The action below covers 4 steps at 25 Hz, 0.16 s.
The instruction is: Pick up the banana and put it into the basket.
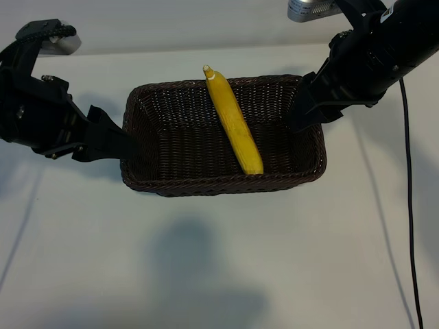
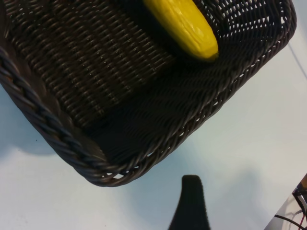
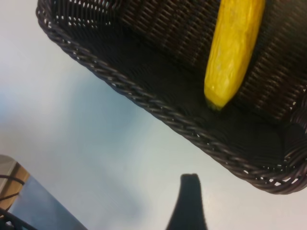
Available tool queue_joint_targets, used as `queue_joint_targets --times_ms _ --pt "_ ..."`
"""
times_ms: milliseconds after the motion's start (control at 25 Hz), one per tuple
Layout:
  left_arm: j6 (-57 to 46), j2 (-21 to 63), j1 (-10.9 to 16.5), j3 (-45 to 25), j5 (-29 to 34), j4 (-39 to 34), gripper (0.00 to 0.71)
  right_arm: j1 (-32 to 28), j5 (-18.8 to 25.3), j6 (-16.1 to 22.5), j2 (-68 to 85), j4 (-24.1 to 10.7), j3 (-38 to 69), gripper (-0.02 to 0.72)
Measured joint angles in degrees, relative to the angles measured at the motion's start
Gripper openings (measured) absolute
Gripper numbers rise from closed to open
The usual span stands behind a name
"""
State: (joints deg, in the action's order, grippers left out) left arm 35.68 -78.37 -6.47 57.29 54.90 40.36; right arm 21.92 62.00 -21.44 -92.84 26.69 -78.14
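Note:
The yellow banana (image 1: 233, 120) lies aslant inside the dark-brown wicker basket (image 1: 206, 186), its pointed stem end propped on the far rim and its blunt end against the near wall. My left gripper (image 1: 116, 145) hovers just outside the basket's left wall, open and empty. In the left wrist view one finger (image 2: 192, 191) stands apart from the basket's corner (image 2: 96, 167), with the banana's tip (image 2: 187, 26) beyond. My right gripper (image 1: 305, 110) sits by the right wall, open and empty. Its finger (image 3: 189, 191) is off the rim (image 3: 144, 100), near the banana (image 3: 232, 48).
The basket stands on a white table (image 1: 206, 274) with bare surface in front of it. A black cable (image 1: 409, 205) runs down the right side. Silver camera housings sit at the top left (image 1: 62, 42) and top right (image 1: 309, 8).

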Motion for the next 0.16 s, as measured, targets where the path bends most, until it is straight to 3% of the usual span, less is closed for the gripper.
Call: queue_joint_targets --times_ms 160 --pt "0.0 0.0 0.0 0.0 0.0 0.0 0.61 0.0 -0.1 0.0 0.0 0.0 0.0 0.605"
